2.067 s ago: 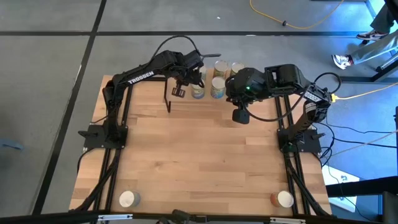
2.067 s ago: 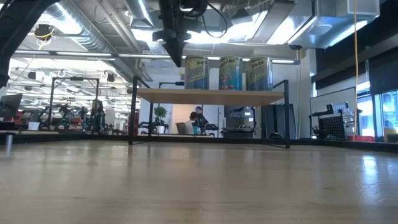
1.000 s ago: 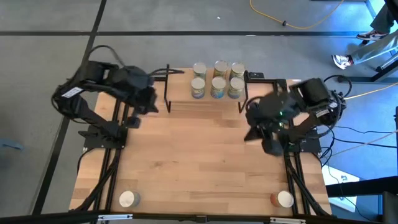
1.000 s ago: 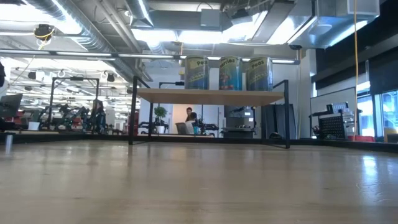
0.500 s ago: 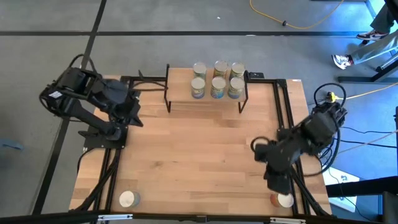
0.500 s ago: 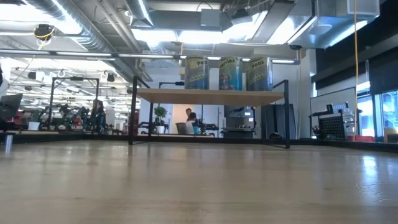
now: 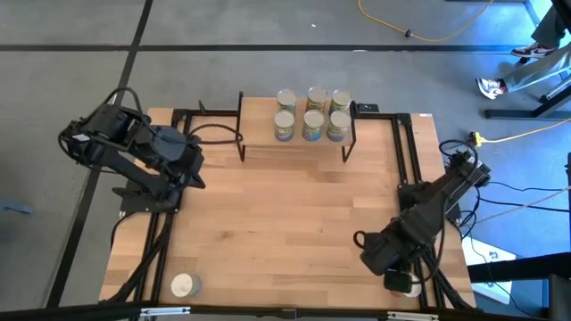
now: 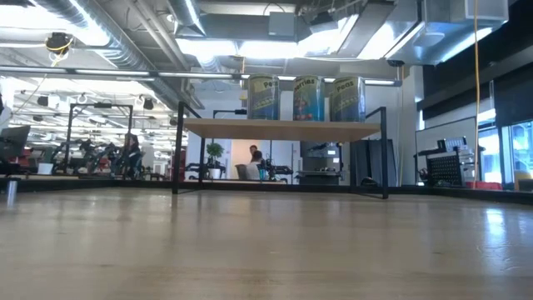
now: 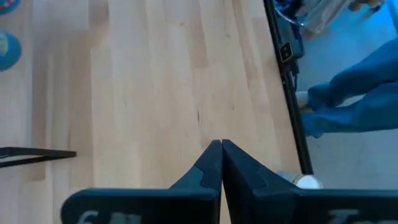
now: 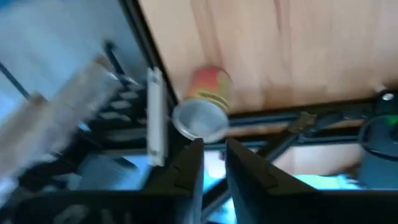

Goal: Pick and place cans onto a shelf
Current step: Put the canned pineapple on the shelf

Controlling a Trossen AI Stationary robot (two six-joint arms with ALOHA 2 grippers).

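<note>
The shelf (image 7: 299,147) stands at the 12 o'clock edge of the desk (image 7: 285,223). Six cans (image 7: 311,113) sit on it in two rows of three; the low view shows the front three (image 8: 305,98) upright on the board.

One can (image 7: 183,285) stands alone near the 7 o'clock corner of the desk. Another can (image 10: 202,102), with an orange and yellow label, sits at the 5 o'clock corner, beside the black rail.

The right claw (image 10: 213,155) hovers over that 5 o'clock can (mostly covering it in the high view). Its fingers are parted with a narrow gap and grasp nothing.

The left claw (image 9: 221,163) is clenched, fingertips touching, and empty. The left arm waits at the 9 o'clock side of the desk (image 7: 143,152).
</note>
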